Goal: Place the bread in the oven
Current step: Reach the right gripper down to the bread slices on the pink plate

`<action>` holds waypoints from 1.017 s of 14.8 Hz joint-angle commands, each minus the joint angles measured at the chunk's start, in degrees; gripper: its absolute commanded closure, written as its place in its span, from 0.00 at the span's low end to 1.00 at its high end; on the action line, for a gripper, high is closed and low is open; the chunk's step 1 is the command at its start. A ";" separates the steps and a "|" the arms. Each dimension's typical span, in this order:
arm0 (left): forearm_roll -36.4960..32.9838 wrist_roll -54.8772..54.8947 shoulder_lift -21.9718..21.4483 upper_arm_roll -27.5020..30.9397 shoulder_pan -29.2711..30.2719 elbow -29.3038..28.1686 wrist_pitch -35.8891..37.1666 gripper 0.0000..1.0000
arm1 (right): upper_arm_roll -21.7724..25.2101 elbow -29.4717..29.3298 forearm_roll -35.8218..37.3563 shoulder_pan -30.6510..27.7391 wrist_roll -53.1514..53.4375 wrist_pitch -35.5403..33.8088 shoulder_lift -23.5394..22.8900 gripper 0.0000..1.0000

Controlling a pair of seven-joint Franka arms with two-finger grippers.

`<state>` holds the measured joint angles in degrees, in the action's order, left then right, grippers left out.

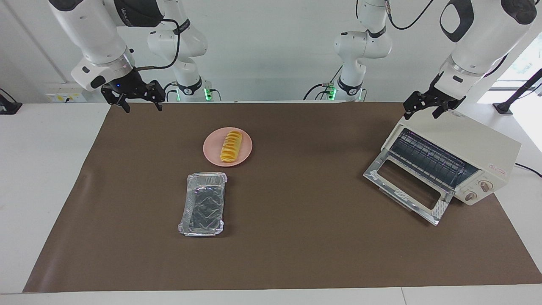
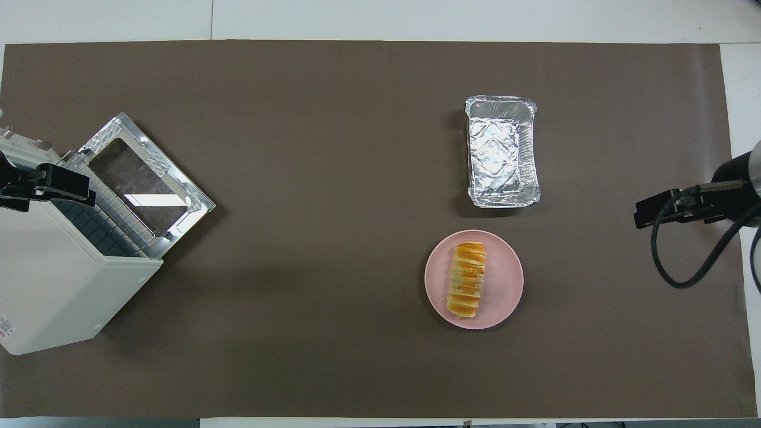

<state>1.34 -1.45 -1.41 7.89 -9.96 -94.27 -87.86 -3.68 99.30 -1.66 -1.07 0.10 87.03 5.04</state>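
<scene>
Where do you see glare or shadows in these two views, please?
Overhead view: a bright window reflection on the oven door glass, and a soft shadow toward the bread. Facing view: daylight washes out the corner above the oven; the foil tray glints.

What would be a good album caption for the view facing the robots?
Two open grippers, right and left, hover as bread waits on a pink plate beside a foil tray, oven door down.
</scene>
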 commanded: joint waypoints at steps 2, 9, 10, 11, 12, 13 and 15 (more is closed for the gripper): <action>-0.99 0.14 -0.35 -0.25 0.38 0.31 0.58 0.00 | -0.36 14.65 -1.77 8.07 13.64 12.16 7.25 0.00; -0.99 0.14 -0.26 -0.25 0.38 0.31 0.58 0.00 | -0.36 23.91 -1.77 20.66 33.36 27.55 0.43 0.00; -0.99 0.14 -0.35 -0.25 0.38 0.31 0.58 0.00 | -0.36 25.57 -1.77 21.11 35.03 30.02 -0.28 0.00; -0.99 0.14 -0.35 -0.25 0.38 0.31 0.58 0.00 | -0.36 27.94 -1.77 21.46 35.57 33.44 -0.99 0.00; -0.99 0.14 -0.26 -0.25 0.38 0.31 0.58 0.00 | -0.36 30.31 -1.77 22.07 36.80 37.47 -1.69 0.00; -0.99 0.14 -0.35 -0.25 0.38 0.31 0.58 0.00 | -0.36 31.81 -1.77 22.25 38.38 40.56 -2.57 0.00; -0.99 0.14 -0.26 -0.25 0.38 0.31 0.58 0.00 | -0.36 34.28 -1.77 24.01 40.14 43.75 -3.71 0.00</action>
<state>1.34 -1.45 -1.41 7.89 -9.96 -94.27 -87.86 -4.36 130.73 -2.79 21.52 38.33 128.04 1.00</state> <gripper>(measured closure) 0.000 0.000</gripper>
